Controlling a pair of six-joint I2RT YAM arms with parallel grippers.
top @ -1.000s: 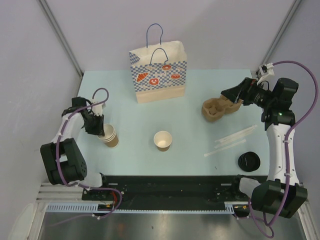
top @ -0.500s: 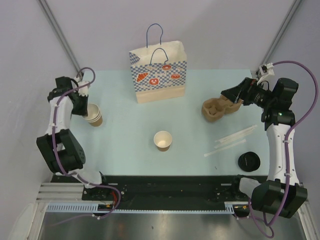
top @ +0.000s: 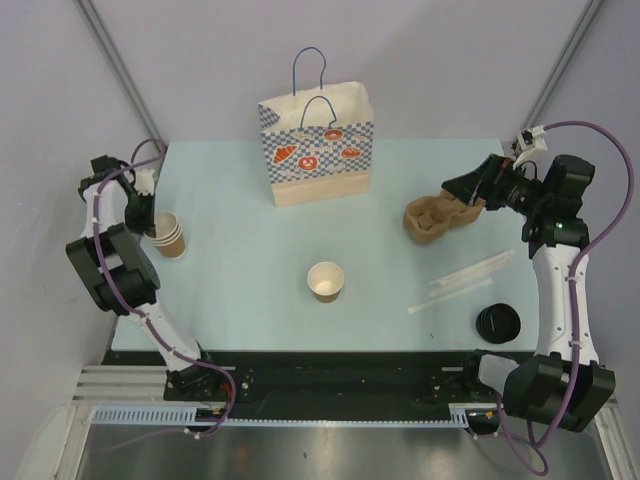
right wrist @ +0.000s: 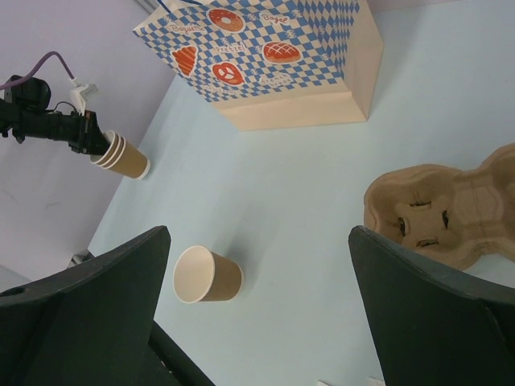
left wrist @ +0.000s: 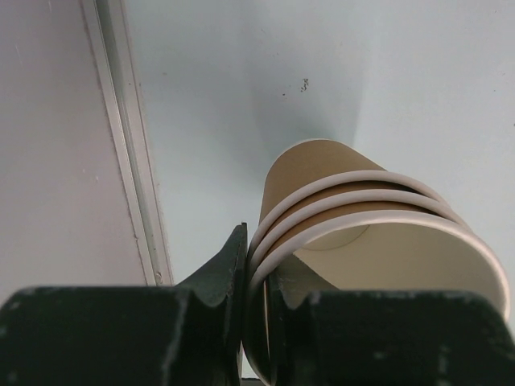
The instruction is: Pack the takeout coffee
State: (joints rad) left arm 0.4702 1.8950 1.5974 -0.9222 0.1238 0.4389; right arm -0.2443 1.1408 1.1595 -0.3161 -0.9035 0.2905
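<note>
I am parking the stack of lidless brown paper cups at the worktop's left edge, left gripper pinching its rim, right gripper gaping empty. The lone brown paper coffee cup is standing mid-worktop, needing its round black plastic lid next.

I see a pale mint table. Bag: blue-white check, orange pastry prints, plain tan base, blue handles. Cup stack and lone cup: kraft brown, white rims. Carrier: brown pulp. Lid black. Straws white. Left gripper black.
</note>
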